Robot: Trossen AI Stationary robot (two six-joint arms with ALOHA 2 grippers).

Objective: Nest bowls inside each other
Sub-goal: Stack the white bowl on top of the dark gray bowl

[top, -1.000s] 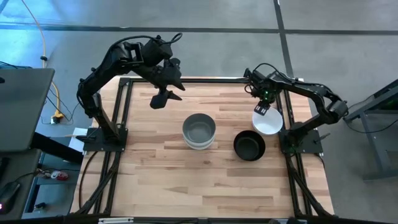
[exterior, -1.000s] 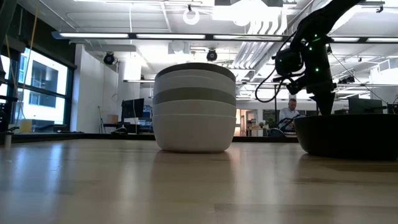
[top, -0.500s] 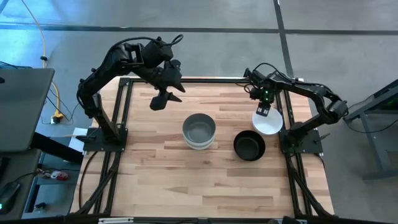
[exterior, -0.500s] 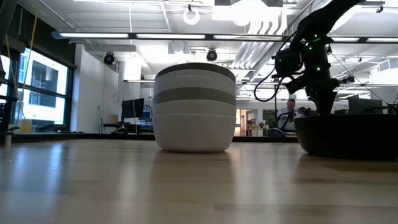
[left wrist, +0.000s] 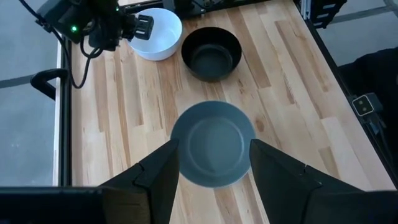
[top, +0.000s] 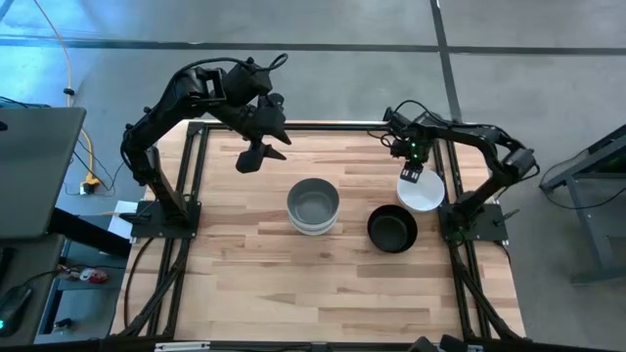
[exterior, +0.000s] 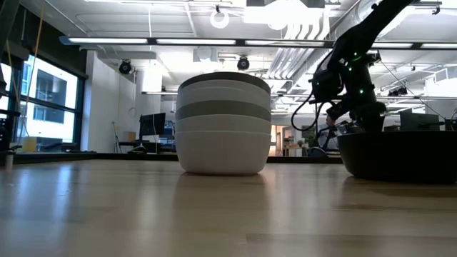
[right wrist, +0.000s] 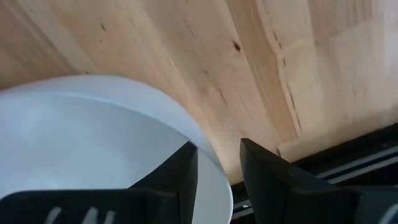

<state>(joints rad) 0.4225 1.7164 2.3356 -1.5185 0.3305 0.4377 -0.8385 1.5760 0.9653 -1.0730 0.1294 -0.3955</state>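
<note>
Straddling the rim of a white bowl (top: 422,194) at the worktop's (top: 245,264) right edge, the right hand (top: 412,174) is seen with fingers either side of the wall, not yet pinching it. The black bowl (top: 391,230) lies just beside; the nested stack (top: 313,204) stands mid-worktop. A lift and carry onto the stack is judged next. The left hand (top: 251,156) is held spread, high above the rear.

Nested stack (top: 313,204) mid-table – grey on top; black bowl (top: 391,230) beside white bowl (top: 422,195).
</note>
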